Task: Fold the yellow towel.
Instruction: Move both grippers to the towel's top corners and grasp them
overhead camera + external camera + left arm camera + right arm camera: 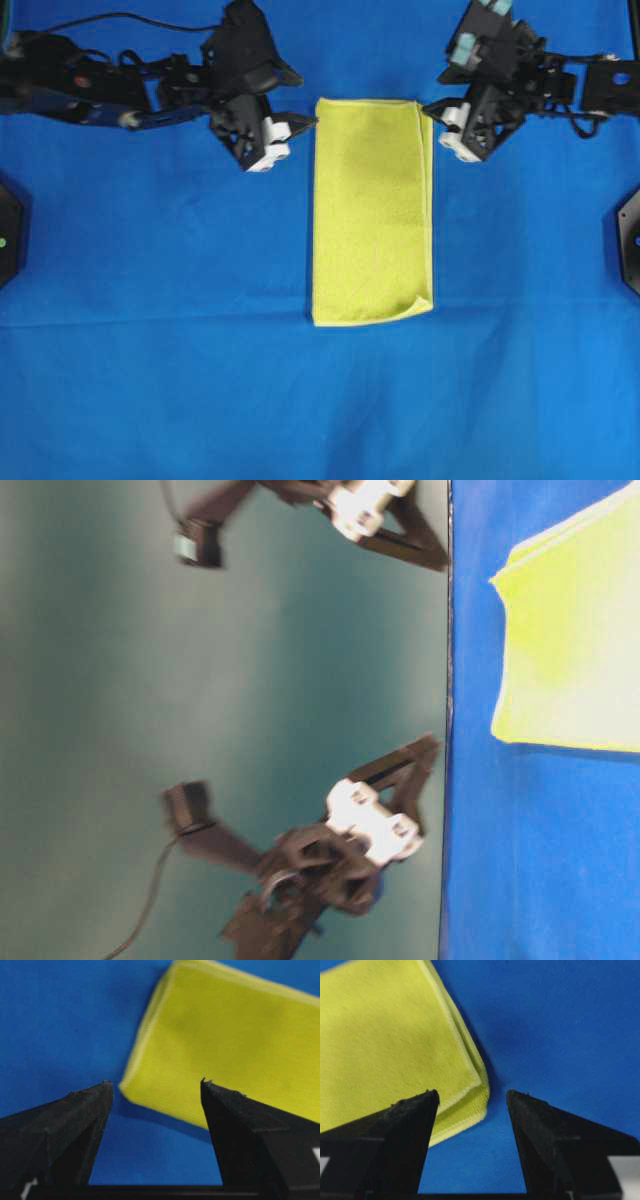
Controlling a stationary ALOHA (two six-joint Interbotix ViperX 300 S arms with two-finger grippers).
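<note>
The yellow towel [372, 210] is lying folded in half on the blue cloth [150, 380]. It is looking thin, soft and floppy. Your left gripper [293, 128] and right gripper [437, 112] are hanging empty, jaws wide. Pinch both top corners.

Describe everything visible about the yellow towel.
The yellow towel is a thin yellow-green cloth with a fine woven texture and a paler stitched hem. It lies flat on the blue cloth, already folded into a long upright rectangle; two layers show at its right edge, slightly offset. One lower corner is a little rounded. The open left gripper and open right gripper hover by its top corners; neither holds it.
</note>
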